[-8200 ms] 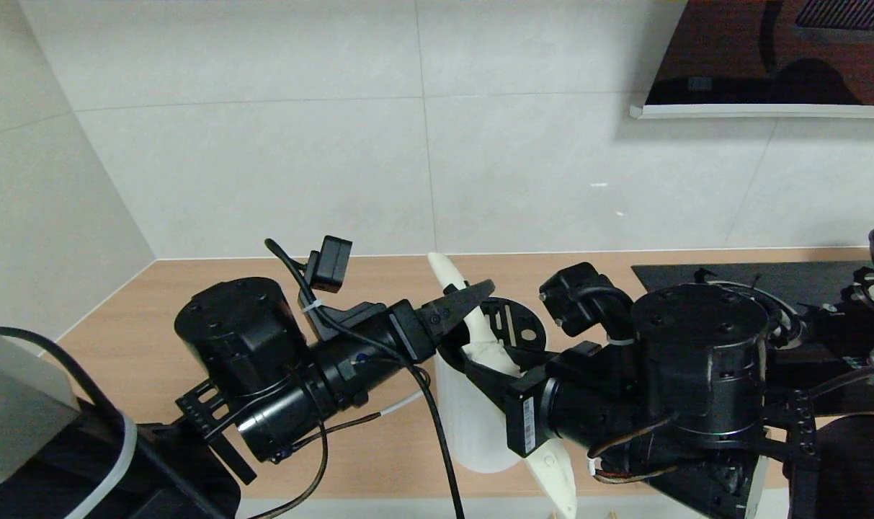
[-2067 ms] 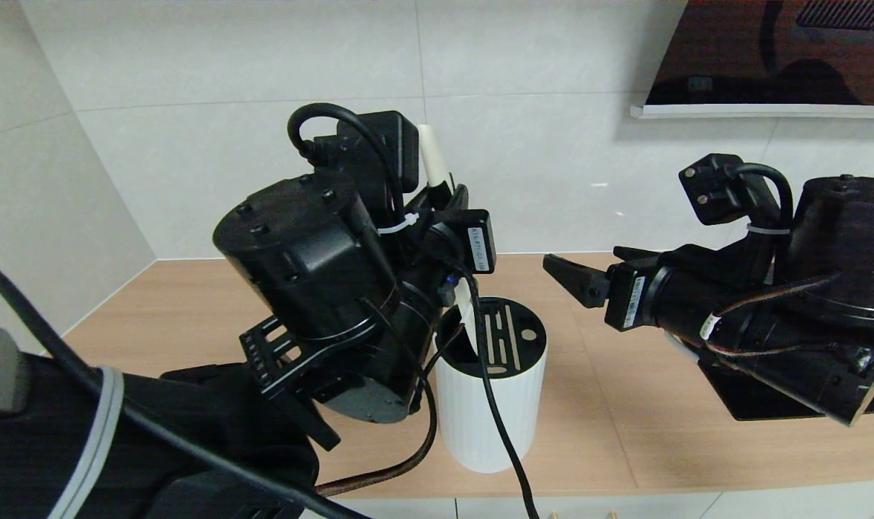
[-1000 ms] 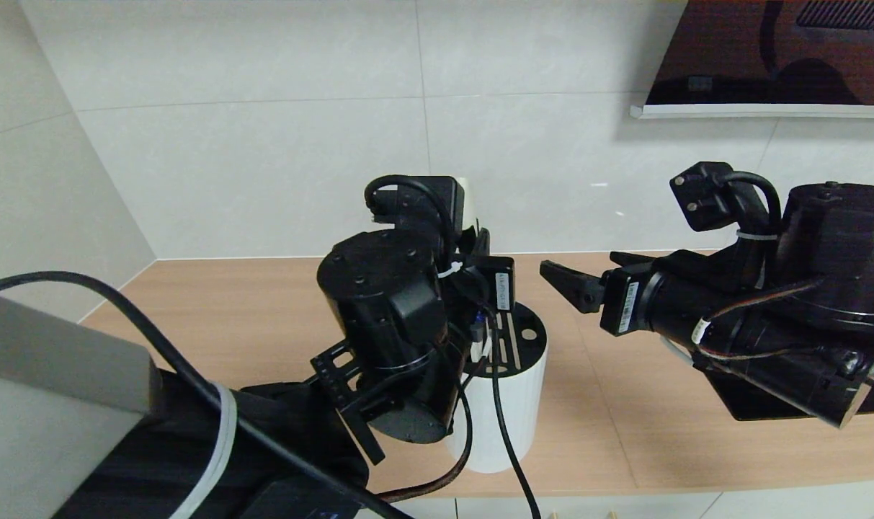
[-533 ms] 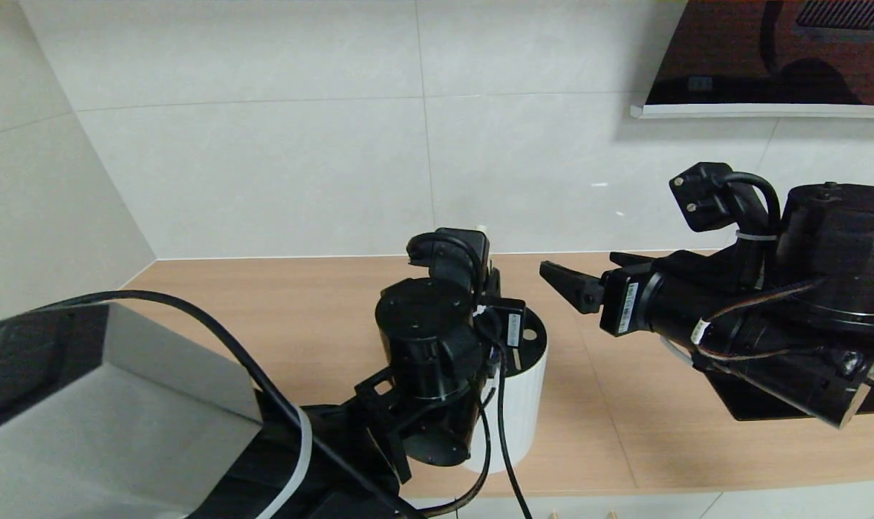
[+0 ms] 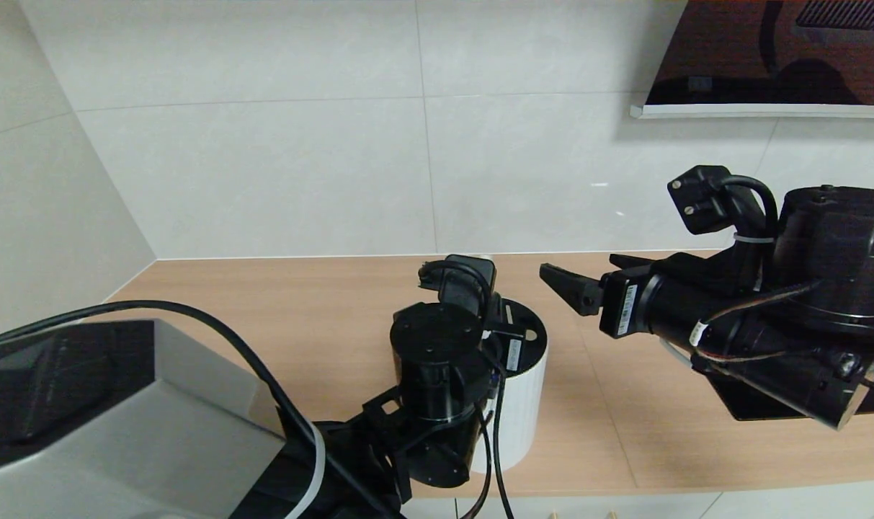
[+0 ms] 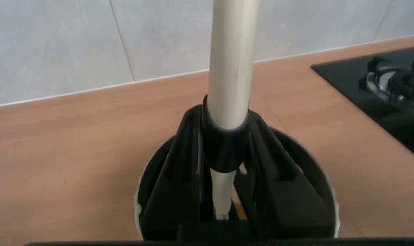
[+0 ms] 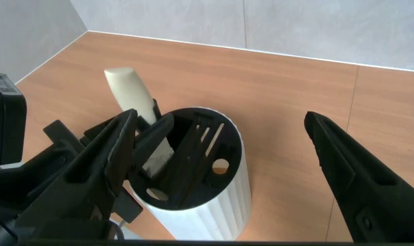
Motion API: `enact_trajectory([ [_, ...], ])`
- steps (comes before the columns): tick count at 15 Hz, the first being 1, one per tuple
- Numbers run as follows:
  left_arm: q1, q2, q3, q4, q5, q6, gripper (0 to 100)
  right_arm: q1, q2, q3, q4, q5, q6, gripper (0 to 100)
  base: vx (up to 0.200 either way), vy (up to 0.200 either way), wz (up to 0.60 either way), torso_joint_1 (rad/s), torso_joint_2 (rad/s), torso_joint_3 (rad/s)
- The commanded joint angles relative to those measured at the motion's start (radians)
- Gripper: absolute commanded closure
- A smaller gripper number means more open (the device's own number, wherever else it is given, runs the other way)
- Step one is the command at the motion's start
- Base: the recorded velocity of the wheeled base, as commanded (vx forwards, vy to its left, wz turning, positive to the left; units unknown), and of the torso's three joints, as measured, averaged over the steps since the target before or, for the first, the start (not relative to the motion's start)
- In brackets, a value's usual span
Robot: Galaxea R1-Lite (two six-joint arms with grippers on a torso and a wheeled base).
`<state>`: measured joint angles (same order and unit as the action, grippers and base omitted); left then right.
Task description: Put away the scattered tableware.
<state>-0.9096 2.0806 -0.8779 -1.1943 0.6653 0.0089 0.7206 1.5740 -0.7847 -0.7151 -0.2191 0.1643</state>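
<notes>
Cream-handled utensil (image 6: 229, 61) clamped in left gripper (image 6: 225, 140), tip in holder (image 5: 524, 411); right gripper (image 7: 219, 119) spread wide.

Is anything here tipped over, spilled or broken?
Nothing stands out. The white holder stands upright on the wooden counter, with no spill around it. The left gripper is shut on a cream-handled utensil, which leans a little as it enters the holder's opening; that looks like ordinary placing, not a fault.

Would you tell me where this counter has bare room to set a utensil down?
Bare counter lies between the side wall and the white holder, and between holder and stove, though the open right gripper hangs above that strip. The holder's top is crowded: the left gripper clamps a cream handle there.
</notes>
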Motion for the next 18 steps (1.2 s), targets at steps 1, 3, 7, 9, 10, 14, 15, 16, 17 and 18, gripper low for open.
enact_trajectory([
  [1,0.000,0.003,0.004,0.001,0.000,0.000,100,0.002,0.004,0.001,-0.001,0.000,0.000,0,0.000,0.000,0.00,0.000,0.00,0.000],
  [3,0.000,0.007,0.004,-0.001,0.000,0.000,100,0.000,0.004,0.001,-0.001,0.000,0.000,0,0.000,0.000,0.00,0.000,0.00,0.000],
  [7,0.000,0.009,0.002,-0.001,0.000,0.000,100,0.000,0.006,0.001,-0.001,0.000,0.000,0,0.000,0.000,0.00,0.000,0.00,0.000],
  [9,0.000,0.009,0.004,-0.001,0.000,0.000,100,0.000,0.006,0.001,-0.001,0.000,0.000,0,0.000,0.000,0.00,0.000,0.00,0.000],
  [10,0.000,0.009,0.004,-0.001,0.000,0.000,100,0.000,0.006,0.001,-0.001,0.000,0.000,0,0.000,0.000,0.00,0.000,0.00,0.000],
  [14,0.000,-0.001,0.005,-0.001,0.000,0.000,0,0.000,0.006,0.001,-0.001,0.000,0.000,0,0.000,0.000,0.00,0.000,0.00,0.000],
  [15,0.000,-0.002,0.007,-0.001,0.000,0.000,0,0.000,0.006,0.001,-0.001,0.000,0.000,0,0.000,0.000,0.00,0.000,0.00,0.000],
  [16,0.000,-0.005,0.014,-0.001,0.000,0.000,0,0.000,0.006,0.001,-0.001,0.000,0.000,0,0.000,0.000,0.00,0.000,0.00,0.000],
  [17,-0.002,-0.027,0.040,-0.001,0.000,0.002,0,0.002,0.004,0.001,-0.001,0.000,0.000,0,0.000,0.000,0.00,0.000,0.00,0.000],
  [18,-0.009,-0.063,0.060,-0.001,-0.003,0.013,0,0.000,0.004,0.001,-0.001,0.000,0.000,0,0.000,0.000,0.00,0.000,0.00,0.000],
])
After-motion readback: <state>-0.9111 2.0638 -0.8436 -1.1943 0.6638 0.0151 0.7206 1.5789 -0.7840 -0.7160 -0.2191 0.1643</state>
